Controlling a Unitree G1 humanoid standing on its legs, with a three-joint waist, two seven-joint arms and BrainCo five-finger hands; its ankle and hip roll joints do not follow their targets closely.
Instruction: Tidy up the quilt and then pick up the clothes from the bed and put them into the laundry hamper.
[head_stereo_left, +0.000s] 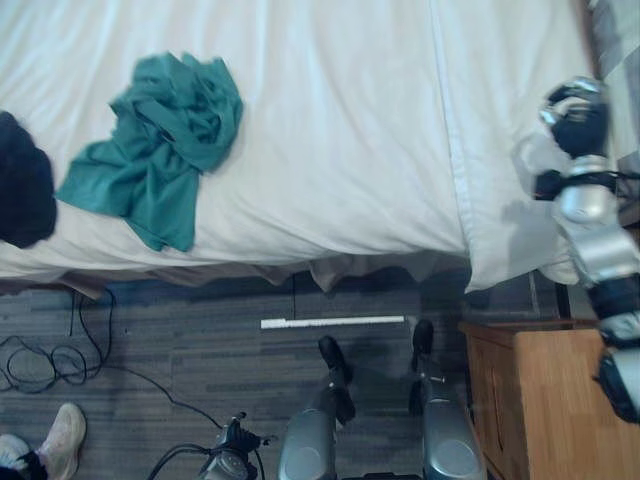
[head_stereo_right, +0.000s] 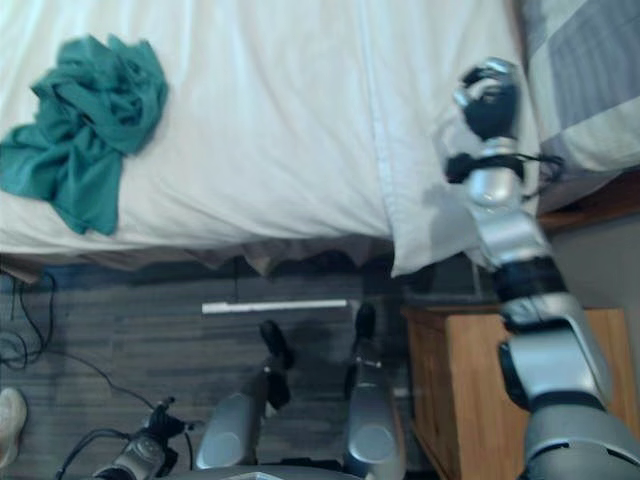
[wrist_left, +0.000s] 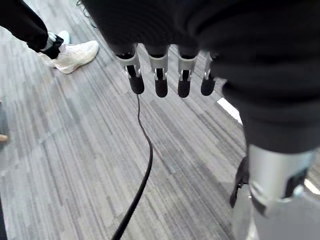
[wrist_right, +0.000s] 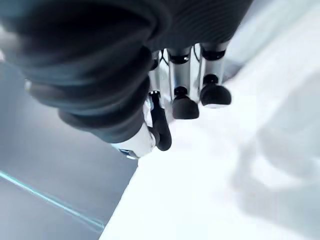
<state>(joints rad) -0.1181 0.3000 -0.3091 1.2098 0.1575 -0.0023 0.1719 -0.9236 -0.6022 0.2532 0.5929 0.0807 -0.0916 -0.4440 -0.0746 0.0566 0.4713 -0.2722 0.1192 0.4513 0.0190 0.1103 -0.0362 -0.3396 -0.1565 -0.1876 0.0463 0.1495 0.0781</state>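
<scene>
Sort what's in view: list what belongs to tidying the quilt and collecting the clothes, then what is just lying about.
Belongs to the job:
white quilt
green garment crumpled on the quilt
dark garment at the bed's left edge
right hand over the quilt's right part
left hand hanging above the floor

Just lying about:
wooden nightstand
grey-checked pillow
person's shoe

White quilt (head_stereo_left: 330, 130) spread smooth across the bed, one corner hanging past the edge. Crumpled teal garment (head_stereo_left: 160, 140) lying on it. Dark garment (head_stereo_left: 22, 195) bunched just beside that.
</scene>
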